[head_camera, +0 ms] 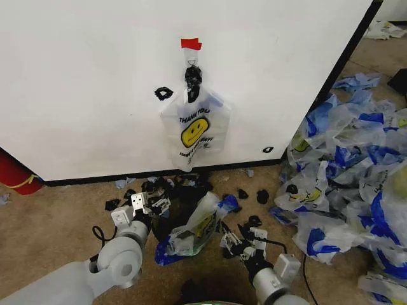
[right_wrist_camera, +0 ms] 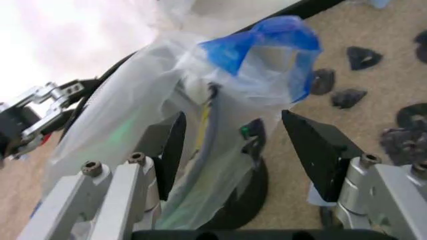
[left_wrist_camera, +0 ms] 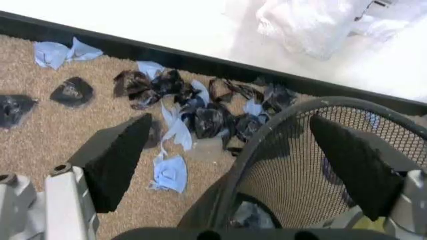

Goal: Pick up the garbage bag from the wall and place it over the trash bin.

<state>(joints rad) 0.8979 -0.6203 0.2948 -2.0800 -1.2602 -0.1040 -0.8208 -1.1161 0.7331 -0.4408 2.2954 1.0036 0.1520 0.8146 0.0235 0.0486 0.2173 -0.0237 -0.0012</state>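
Right gripper [head_camera: 236, 243] sitting low beside trash bin [head_camera: 175, 219], jaws part open, empty, a bag [right_wrist_camera: 200, 125] already draped on bin between them in its wrist view. Left gripper [head_camera: 145, 204] at bin's other side, jaws wide, empty, straddling mesh rim [left_wrist_camera: 293, 130]; likely steadying bin. Beyond, scraps [left_wrist_camera: 200, 107] littering carpet. Farthest, garbage bag [head_camera: 194, 130] hanging from clip [head_camera: 192, 75] on wall [head_camera: 82, 82], long axis vertical, handles up, awaiting pickup.
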